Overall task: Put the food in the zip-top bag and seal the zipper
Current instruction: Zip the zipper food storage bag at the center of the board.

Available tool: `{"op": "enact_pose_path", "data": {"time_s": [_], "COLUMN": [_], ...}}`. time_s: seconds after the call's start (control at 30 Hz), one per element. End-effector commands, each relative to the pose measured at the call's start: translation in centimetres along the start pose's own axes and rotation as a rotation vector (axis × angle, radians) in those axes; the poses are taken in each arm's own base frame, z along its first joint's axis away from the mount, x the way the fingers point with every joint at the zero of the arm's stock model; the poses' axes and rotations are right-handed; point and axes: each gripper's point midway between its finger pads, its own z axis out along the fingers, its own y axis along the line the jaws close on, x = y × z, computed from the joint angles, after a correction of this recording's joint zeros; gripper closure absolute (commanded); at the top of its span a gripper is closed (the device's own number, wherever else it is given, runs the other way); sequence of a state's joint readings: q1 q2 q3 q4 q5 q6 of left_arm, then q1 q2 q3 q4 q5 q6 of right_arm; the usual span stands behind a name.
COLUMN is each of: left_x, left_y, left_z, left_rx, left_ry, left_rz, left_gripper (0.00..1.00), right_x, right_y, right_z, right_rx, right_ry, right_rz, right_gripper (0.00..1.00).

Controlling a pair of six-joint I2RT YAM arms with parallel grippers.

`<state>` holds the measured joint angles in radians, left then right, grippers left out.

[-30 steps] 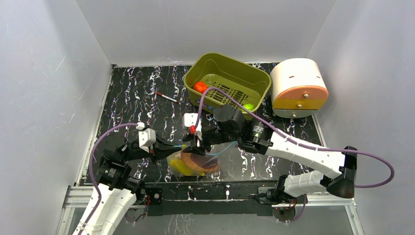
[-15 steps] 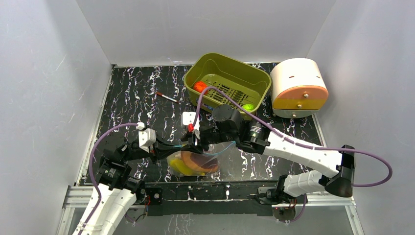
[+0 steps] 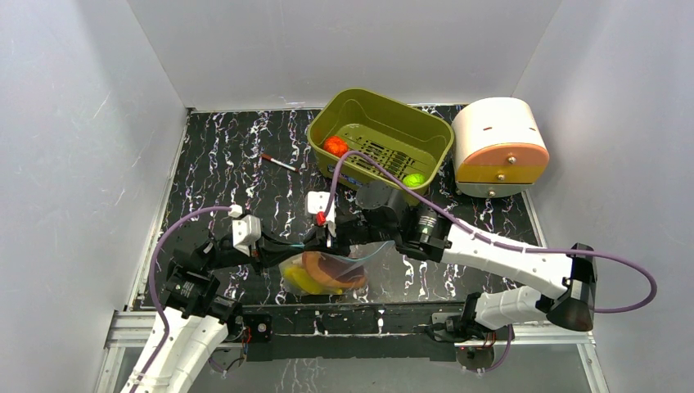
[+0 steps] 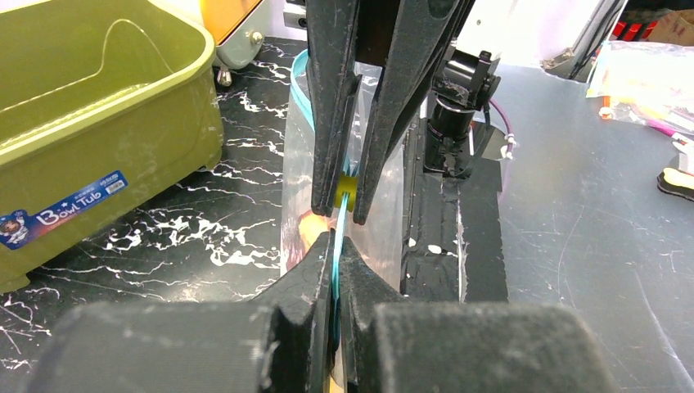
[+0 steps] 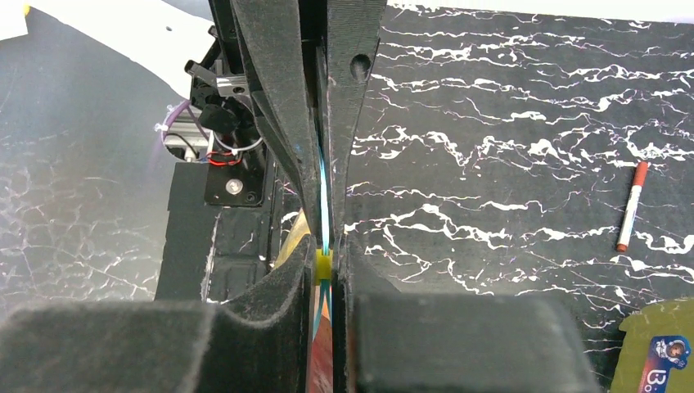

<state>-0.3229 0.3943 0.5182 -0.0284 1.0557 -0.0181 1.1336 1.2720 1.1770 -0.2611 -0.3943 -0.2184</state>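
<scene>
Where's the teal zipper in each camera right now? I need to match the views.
Top external: zipper, a thin teal curve at lower centre, mostly hidden under both arms.
Left wrist: zipper runs vertically at centre, pinched by the left fingers.
Right wrist: zipper runs vertically at centre, pinched by the right fingers.
Shared landmark: olive-green tub, at left, at bottom-right corner.

Left arm and right arm meet tip to tip, left fingers and right fingers pinched closed.
</scene>
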Motion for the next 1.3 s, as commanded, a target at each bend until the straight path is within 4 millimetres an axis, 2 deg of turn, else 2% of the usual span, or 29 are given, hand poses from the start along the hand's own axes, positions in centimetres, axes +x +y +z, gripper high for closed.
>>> {"op": "enact_pose_path", "data": {"time_s": [0.0,0.13,0.5,0.63,0.9,1.0,1.13,1.27], "left_x": [-2.2,-1.9,-3.0,-3.6,-3.6,-4.6,-6.2,-7.2], "left_y": [-0.4,-0.2,1.1,1.9,2.4,3.5,5.4,5.4], "left_z": [-0.3,-0.5,-1.0,-1.8,-2.7,-3.6,-5.8,-6.7], "left_rx": [0.004,-0.022,-0.126,-0.213,-0.279,-0.379,-0.575,-0.62], "left_ry": [-0.037,-0.02,-0.041,-0.04,0.0,-0.013,-0.022,-0.03], "left_rz": [0.089,0.098,0.157,0.206,0.234,0.248,0.271,0.293], "left_gripper": [1.0,1.0,1.0,1.0,1.0,1.0,1.0,1.0], "right_x": [-1.3,-0.2,0.7,1.2,1.8,1.9,2.4,2.4], "right_y": [-0.3,-0.1,-0.5,-0.7,-0.7,-0.8,-1.6,-1.6], "right_z": [-1.4,-2.2,-5.2,-7.1,-11.0,-12.5,-14.9,-16.3], "right_rx": [0.049,0.058,0.142,0.196,0.282,0.322,0.415,0.452], "right_ry": [-0.046,-0.016,0.044,0.078,0.127,0.139,0.169,0.165], "right_rz": [-0.027,-0.03,-0.013,-0.01,0.0,0.012,0.006,0.012], "right_gripper": [1.0,1.0,1.0,1.0,1.0,1.0,1.0,1.0]}}
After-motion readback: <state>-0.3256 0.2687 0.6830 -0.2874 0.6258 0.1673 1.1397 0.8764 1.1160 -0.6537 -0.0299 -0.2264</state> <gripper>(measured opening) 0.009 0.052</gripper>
